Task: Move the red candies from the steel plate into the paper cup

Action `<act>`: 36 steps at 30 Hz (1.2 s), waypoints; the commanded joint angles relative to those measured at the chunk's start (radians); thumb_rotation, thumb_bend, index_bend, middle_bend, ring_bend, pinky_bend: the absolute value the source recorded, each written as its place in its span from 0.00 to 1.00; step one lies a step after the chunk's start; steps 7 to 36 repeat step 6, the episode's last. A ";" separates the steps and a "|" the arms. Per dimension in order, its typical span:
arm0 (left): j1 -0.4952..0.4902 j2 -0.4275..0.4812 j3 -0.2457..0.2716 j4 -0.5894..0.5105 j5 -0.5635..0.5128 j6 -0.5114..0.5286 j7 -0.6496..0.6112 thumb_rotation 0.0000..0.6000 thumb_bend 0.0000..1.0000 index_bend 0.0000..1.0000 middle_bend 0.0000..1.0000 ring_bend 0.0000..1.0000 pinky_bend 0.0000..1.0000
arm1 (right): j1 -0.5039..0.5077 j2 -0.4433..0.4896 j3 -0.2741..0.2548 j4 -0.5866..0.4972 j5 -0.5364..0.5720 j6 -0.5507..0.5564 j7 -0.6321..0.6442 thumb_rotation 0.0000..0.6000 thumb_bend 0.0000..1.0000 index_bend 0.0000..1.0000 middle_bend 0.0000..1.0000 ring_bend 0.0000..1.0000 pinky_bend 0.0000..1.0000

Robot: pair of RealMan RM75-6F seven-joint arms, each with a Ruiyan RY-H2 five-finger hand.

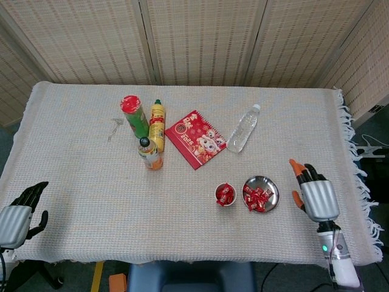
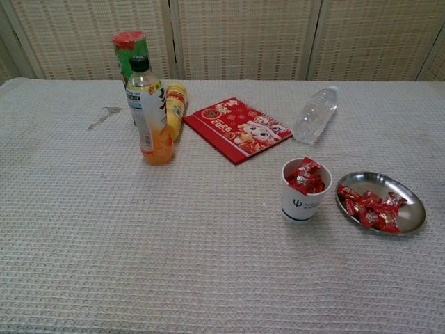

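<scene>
Woven rattan screen panels (image 1: 200, 39) in pale wood frames close off the back. The counter wears a cream waffle-weave cloth (image 1: 79, 182) with a fringe (image 1: 358, 158) on the right edge. Dark grey floor (image 1: 9, 137) shows at the left, with a yellow strip (image 1: 97, 277) below; light is flat and even.

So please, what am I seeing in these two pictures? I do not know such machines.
A two-armed robot with human-like hands is working at a cloth-covered table. One picture looks down from its head, the other looks forward from its chest. Its right hand and left hand show only from above, near the table's edges, fingers spread, holding nothing. On the cloth are a paper cup holding red candies, and beside it a steel plate with more. Further back: three bottles, a canister, a red booklet.
</scene>
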 commanded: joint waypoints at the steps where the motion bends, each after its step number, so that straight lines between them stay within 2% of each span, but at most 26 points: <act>1: 0.005 0.012 0.021 0.022 0.064 0.040 -0.089 1.00 0.47 0.00 0.04 0.08 0.31 | -0.151 -0.017 -0.053 0.150 -0.056 0.140 0.079 1.00 0.26 0.00 0.00 0.00 0.12; 6: 0.009 0.003 0.019 0.033 0.072 0.060 -0.069 1.00 0.46 0.00 0.03 0.05 0.28 | -0.174 0.013 -0.022 0.161 -0.078 0.164 0.136 1.00 0.25 0.00 0.00 0.00 0.12; 36: 0.009 0.003 0.019 0.033 0.072 0.060 -0.069 1.00 0.46 0.00 0.03 0.05 0.28 | -0.174 0.013 -0.022 0.161 -0.078 0.164 0.136 1.00 0.25 0.00 0.00 0.00 0.12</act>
